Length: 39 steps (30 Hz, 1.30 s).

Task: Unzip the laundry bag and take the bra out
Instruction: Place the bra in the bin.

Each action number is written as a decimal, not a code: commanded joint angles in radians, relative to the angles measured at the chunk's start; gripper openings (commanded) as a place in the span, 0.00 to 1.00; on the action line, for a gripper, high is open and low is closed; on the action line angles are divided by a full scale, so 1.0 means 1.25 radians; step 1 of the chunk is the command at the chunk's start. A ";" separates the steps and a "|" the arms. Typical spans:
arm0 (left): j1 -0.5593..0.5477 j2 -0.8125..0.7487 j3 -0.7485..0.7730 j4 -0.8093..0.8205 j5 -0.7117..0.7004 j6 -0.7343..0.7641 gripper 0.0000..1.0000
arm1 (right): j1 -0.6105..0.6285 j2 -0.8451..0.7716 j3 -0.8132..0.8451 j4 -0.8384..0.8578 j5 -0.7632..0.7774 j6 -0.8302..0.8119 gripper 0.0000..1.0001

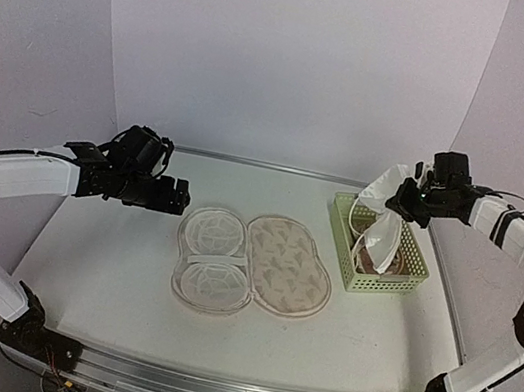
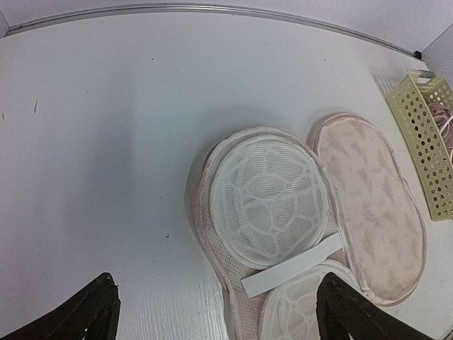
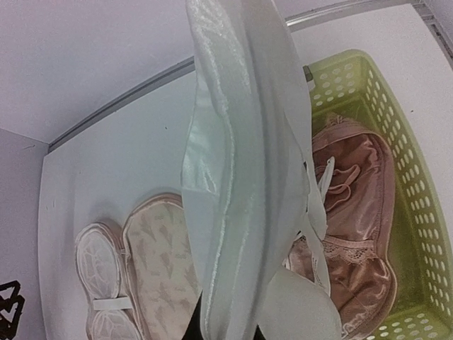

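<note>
bag [image 1: 255, 264]: open, flat on the worktop [image 1: 107, 270];
bra [image 1: 381, 239]: hangs over the basket [image 1: 384, 283];
right hand [image 1: 409, 199]: closed on the bra;
left hand [image 1: 179, 197]: open wide; holds nothing

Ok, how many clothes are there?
2: the white bra hangs from the right claw over the green basket, and a pink satin garment lies inside that basket. More may hide under it.

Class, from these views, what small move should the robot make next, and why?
Probably lower the right gripper and release: it is shut on the bra, which hangs over the green basket, and the laundry bag lies open on the table.
</note>
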 commanded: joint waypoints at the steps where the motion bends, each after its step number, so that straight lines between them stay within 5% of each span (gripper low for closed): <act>1: 0.004 -0.007 0.029 0.005 0.002 0.010 0.97 | -0.025 0.063 0.031 0.093 -0.087 0.042 0.00; 14: 0.004 -0.014 0.028 0.000 -0.004 0.007 0.97 | -0.125 0.233 0.009 0.154 -0.219 0.072 0.00; 16: 0.004 -0.011 0.030 -0.001 -0.005 0.008 0.97 | -0.133 0.248 0.018 0.151 -0.206 0.064 0.12; 25: 0.005 -0.001 0.035 -0.001 -0.008 0.012 0.97 | -0.136 0.269 0.070 0.060 -0.069 -0.012 0.44; 39: 0.004 0.005 0.041 -0.001 -0.004 0.024 0.97 | -0.136 0.115 0.156 -0.111 0.198 -0.107 0.54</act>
